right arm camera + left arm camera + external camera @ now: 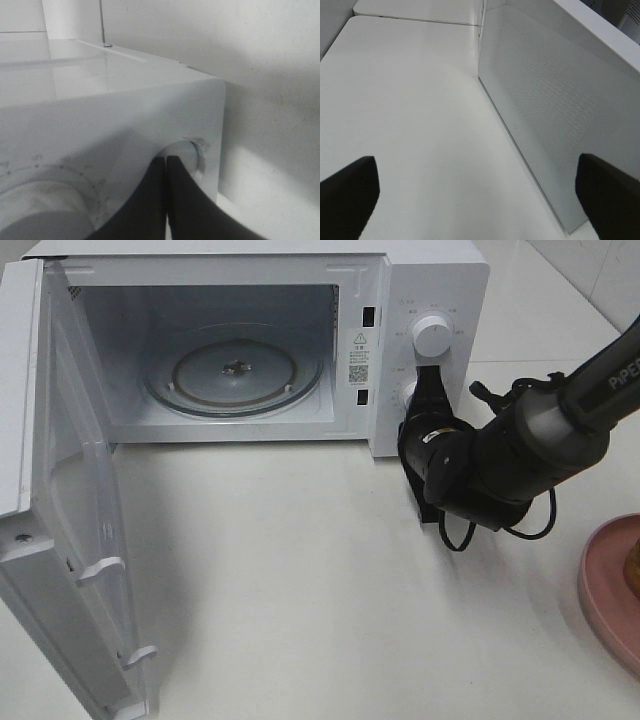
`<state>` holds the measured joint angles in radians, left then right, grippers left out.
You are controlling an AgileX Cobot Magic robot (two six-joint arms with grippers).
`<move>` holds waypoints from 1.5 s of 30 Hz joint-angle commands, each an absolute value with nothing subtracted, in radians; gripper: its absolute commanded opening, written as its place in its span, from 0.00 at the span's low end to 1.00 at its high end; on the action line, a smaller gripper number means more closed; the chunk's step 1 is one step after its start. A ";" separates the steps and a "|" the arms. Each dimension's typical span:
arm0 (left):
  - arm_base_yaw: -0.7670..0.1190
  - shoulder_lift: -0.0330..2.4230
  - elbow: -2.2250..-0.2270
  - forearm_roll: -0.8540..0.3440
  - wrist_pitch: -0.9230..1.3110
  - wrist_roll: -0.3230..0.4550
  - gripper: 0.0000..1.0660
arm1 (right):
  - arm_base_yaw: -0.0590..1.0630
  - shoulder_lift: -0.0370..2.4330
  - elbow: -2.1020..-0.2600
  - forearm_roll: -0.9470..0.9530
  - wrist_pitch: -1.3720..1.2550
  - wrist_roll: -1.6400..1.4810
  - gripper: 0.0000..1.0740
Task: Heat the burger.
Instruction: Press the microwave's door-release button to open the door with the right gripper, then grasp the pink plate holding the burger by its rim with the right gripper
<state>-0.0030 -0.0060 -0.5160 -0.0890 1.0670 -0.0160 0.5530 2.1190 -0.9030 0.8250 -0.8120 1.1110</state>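
White microwave (430,280) with two knobs (432,335), one pink plate (600,580); right pincer (166,161) clenched, left pincer (476,166) released.

A white microwave (430,280) stands at the back of a white table (300,570). Its door (70,540) is swung wide open at its left side. A round glass turntable (235,370) lies inside. A white knob (432,335) sits on its right-hand panel. A pink plate (610,600) lies well off to its right, towards the table's front.

Brightly, evenly lit from above. Soft shadow beside the microwave door (70,500) at 7 o'clock. Washed-out white across the counter (300,570). Blurred close-up in right wrist view.
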 commanded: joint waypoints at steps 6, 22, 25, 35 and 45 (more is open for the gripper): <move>-0.002 -0.023 -0.516 -0.099 1.068 -0.017 0.94 | 0.550 2.046 -0.847 0.771 -0.730 1.030 0.00; -0.002 -0.023 -0.516 -0.099 1.068 -0.017 0.94 | 0.547 1.835 -0.722 0.764 -0.422 0.544 0.00; -0.002 -0.023 -0.516 -0.099 1.068 -0.017 0.94 | 0.547 1.794 -0.722 0.765 -0.346 0.367 0.00; -0.002 -0.023 -0.516 -0.099 1.068 -0.017 0.94 | 0.547 1.684 -0.722 0.714 -0.017 -0.041 0.03; -0.002 -0.023 -0.516 -0.099 1.068 -0.017 0.94 | 0.547 1.601 -0.724 0.422 0.289 -0.042 0.05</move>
<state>-0.0030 -0.0060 -0.5160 -0.0890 1.0670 -0.0160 0.5530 1.6370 -0.7230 0.5190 0.2200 -0.0470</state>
